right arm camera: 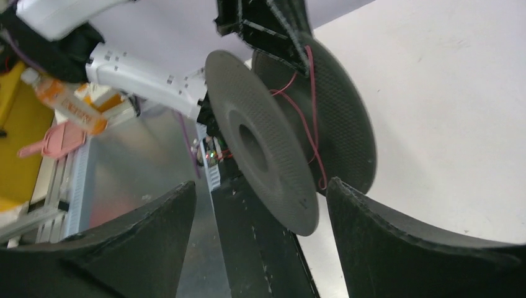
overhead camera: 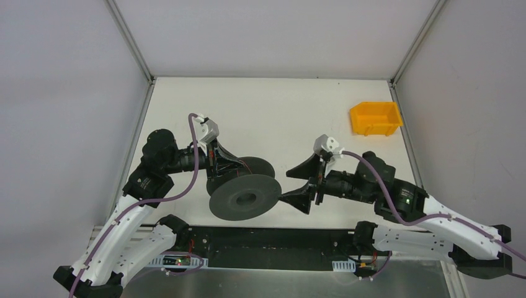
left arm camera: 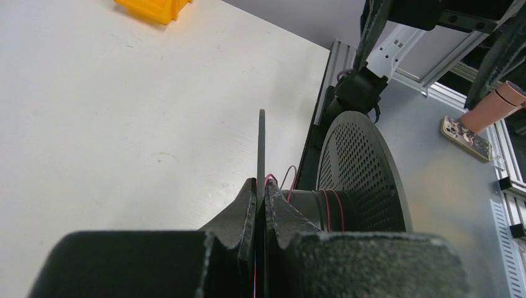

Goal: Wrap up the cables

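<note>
A black two-flanged spool hangs in the air above the table's front, held by my left gripper. A very thin red and dark cable lies in a few turns on its hub, with a loose loop by the fingertips; it also shows in the right wrist view. My left gripper is shut on the edge of one flange; the other, perforated flange stands to its right. My right gripper is open and empty, just right of the spool, its jaws wide apart facing the nearer flange.
An orange bin sits at the table's far right; it also shows in the left wrist view. A black rail runs along the front edge. Off the table lie a phone and a bottle.
</note>
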Robot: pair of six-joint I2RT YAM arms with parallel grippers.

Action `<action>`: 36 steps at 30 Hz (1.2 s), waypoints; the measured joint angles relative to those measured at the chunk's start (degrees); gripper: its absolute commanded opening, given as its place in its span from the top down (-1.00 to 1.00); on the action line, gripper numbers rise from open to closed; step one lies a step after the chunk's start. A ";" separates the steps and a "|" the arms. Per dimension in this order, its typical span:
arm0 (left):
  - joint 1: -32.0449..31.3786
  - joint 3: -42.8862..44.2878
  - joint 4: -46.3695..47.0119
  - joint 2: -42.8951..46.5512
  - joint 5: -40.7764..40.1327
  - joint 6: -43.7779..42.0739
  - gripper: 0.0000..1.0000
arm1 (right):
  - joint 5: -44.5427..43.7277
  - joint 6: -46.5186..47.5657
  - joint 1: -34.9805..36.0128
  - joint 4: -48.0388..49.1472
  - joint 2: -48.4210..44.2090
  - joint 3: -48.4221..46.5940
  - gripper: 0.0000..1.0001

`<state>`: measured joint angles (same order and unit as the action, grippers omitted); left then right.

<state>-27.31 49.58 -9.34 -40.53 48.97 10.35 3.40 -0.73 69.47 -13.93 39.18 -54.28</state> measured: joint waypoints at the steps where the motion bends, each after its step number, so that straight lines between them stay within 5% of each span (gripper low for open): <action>1: 0.00 0.00 -0.02 0.00 0.00 0.00 1.00 | 1.90 0.55 -0.09 -1.01 1.42 -1.36 -0.61; 13: 0.00 0.00 0.00 0.68 0.22 0.04 1.00 | 15.21 4.44 -4.87 -9.81 17.88 -11.08 -0.56; 28: 0.00 -0.63 1.07 0.70 1.49 0.57 1.00 | 29.66 3.06 -10.10 -8.33 21.73 -11.93 -0.03; 36: -0.02 -0.81 1.86 0.33 2.12 0.87 1.00 | 30.82 1.70 -11.30 -5.14 23.02 -11.39 0.69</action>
<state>-27.33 48.77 -7.49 -40.21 51.09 11.22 34.22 0.97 58.17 -19.07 62.19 -65.67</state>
